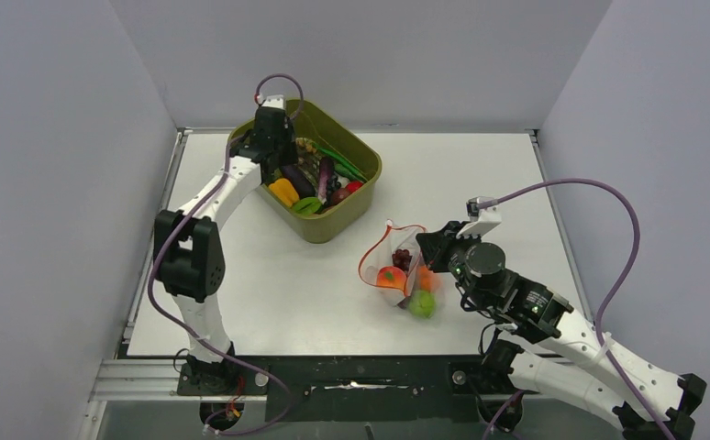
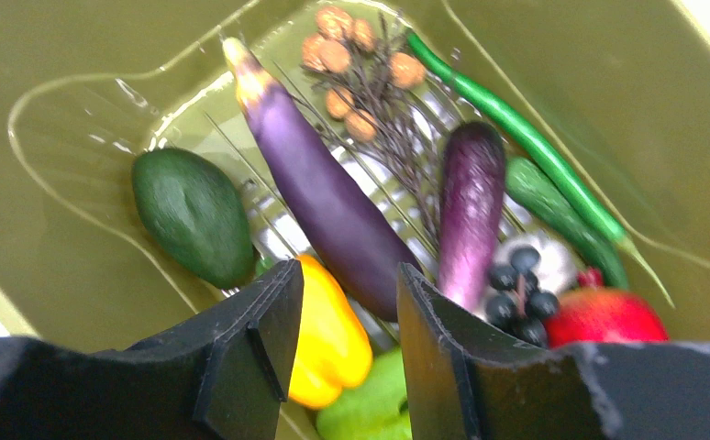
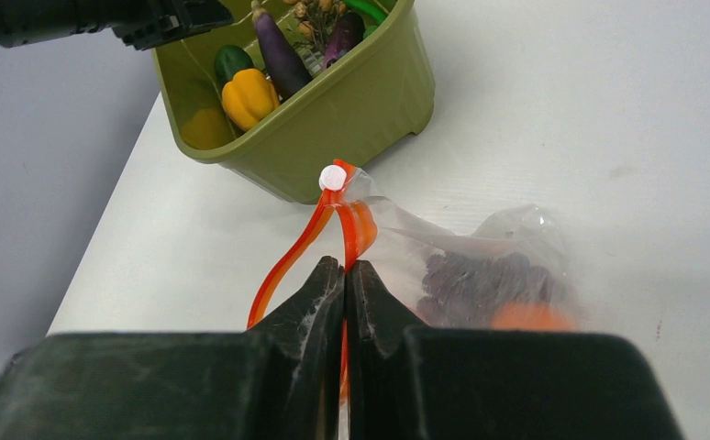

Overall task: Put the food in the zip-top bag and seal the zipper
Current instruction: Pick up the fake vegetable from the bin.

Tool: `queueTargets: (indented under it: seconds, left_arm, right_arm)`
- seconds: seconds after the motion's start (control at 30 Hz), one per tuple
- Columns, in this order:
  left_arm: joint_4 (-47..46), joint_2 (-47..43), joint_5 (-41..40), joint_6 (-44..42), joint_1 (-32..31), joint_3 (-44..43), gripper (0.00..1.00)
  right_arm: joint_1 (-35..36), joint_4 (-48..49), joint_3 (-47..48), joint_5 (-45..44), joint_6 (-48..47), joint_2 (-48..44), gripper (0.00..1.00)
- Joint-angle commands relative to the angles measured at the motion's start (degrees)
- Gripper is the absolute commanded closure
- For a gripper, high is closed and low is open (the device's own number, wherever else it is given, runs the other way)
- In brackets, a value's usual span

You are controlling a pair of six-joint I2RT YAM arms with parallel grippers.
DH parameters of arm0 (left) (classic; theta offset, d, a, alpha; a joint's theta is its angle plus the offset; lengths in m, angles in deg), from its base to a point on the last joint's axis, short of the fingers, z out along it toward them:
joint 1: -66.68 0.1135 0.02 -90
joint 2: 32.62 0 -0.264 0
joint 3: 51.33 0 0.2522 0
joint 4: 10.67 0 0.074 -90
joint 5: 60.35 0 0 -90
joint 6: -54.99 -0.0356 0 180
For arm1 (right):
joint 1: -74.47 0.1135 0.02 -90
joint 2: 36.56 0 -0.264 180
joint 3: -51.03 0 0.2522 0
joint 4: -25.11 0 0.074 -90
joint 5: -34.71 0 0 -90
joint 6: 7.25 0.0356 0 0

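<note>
The left hand (image 2: 347,275) hangs inside the olive tub (image 1: 333,225), which stands near the far edge of the tabletop (image 1: 269,293), left of centre. Its jaws are partly apart with nothing between them. Just below the gap lies the yellow pepper (image 2: 328,339). Its long axis runs across the closing line, so the jaws would meet its narrower sides. The blunt end of a long purple eggplant (image 2: 324,192) reaches under one finger and may get in the way. I cannot tell whether either finger touches the food. The zip-top bag (image 1: 397,261) lies right of centre, toward the near edge, well apart from the tub. It already contains dark grapes (image 3: 480,284) and an orange fruit (image 1: 389,277). The right hand (image 3: 344,266) is pinched tight on the zipper (image 3: 287,259), holding the mouth up and facing the tub. The left arm is much the nearer to the remaining food, and it would carry the pepper rightward and nearer to reach that mouth.
</note>
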Motion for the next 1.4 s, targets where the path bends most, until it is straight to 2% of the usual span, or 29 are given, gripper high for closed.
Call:
queueTargets:
  seconds: [0.0, 0.17, 0.3, 0.5, 0.9, 1.37]
  left_arm:
    - [-0.2, 6.0, -3.4, -1.0, 2.7, -10.0, 0.59]
    - [0.1, 12.0, -6.3, -0.4, 4.2, -15.9, 0.59]
    - [-2.1, 14.5, -4.1, 1.7, 5.2, -16.8, 0.58]
    - [0.1, 19.4, -3.7, 2.3, 6.1, -21.6, 0.56]
    - [1.2, 24.2, -2.5, 2.5, 6.6, -24.8, 0.50]
    - [1.1, 26.5, -2.1, 2.7, 6.8, -26.8, 0.54]
  right_arm:
    - [-0.5, 3.3, 1.6, -1.4, -1.0, -1.3, 1.00]
    - [-0.6, 2.8, 1.6, -1.9, -0.6, -1.8, 1.00]
    - [-0.6, 3.0, 1.7, -2.9, -0.7, -2.1, 1.00]
    - [-0.7, 2.7, 2.1, -2.2, -0.8, -1.4, 1.00]
    - [-0.6, 1.5, 1.9, -2.5, 0.0, -2.5, 1.00]
    - [-0.6, 0.1, 1.8, -2.9, 0.2, -4.2, 1.00]
